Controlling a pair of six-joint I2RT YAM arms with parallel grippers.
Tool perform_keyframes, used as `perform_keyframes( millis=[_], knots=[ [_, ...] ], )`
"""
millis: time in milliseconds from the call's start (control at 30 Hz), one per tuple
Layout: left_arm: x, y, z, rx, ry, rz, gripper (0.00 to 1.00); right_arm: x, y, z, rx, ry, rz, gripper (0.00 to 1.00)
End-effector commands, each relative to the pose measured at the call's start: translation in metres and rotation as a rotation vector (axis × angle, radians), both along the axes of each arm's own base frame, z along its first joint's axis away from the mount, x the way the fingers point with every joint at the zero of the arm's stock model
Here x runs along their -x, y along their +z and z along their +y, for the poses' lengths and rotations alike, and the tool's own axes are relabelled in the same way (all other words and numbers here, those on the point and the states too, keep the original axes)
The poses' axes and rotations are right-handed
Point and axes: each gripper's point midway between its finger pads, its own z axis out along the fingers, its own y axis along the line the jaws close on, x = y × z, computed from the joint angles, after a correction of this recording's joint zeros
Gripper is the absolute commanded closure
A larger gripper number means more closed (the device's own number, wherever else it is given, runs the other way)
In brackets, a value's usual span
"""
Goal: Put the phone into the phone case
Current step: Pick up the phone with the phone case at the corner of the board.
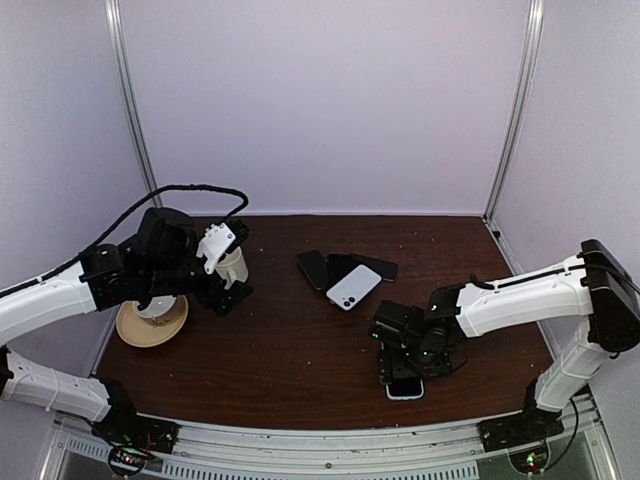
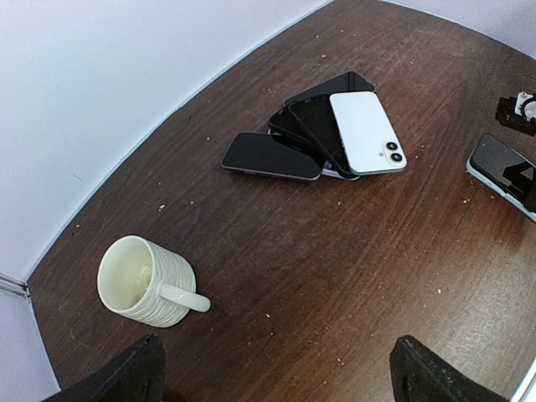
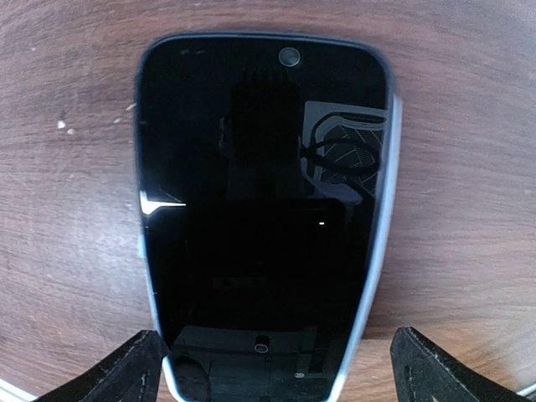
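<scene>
As I stood watching, the left gripper (image 2: 280,378) hung near the table's left edge, its jaws spread on nothing, beside a ribbed mug (image 2: 146,280) that held nothing. Mid-table, toward the far edge, lay a heap of handsets (image 2: 268,157) (one rimmed black piece might have been the phone case (image 2: 316,126); I couldn't say). By the near edge, right of centre, the phone (image 3: 264,201) lay screen up, and the right gripper (image 3: 285,373) had its jaws spread either side of the phone's end. Stiff, slick glass, I reckoned, and breakable; best pinched across its narrow edges.
</scene>
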Motion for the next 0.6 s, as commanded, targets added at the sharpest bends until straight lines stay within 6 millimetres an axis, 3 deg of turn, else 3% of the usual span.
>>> perform_keyframes(
  millis=[0,200,333,567],
  knots=[
    [-0.003,0.010,-0.002,0.033,-0.007,-0.032,0.02,0.002,-0.012,0.014,-0.053,0.011,0.030,0.01],
    [-0.004,0.010,-0.002,0.032,-0.007,-0.033,0.03,0.001,-0.012,0.017,-0.065,0.017,0.030,0.00],
    [-0.004,0.011,-0.001,0.028,-0.002,-0.040,0.02,0.004,-0.023,0.004,-0.011,0.006,0.036,0.00],
    [-0.003,0.011,-0.002,0.031,-0.007,-0.037,0.03,0.009,-0.036,-0.004,0.023,0.000,0.056,0.15]
  ],
)
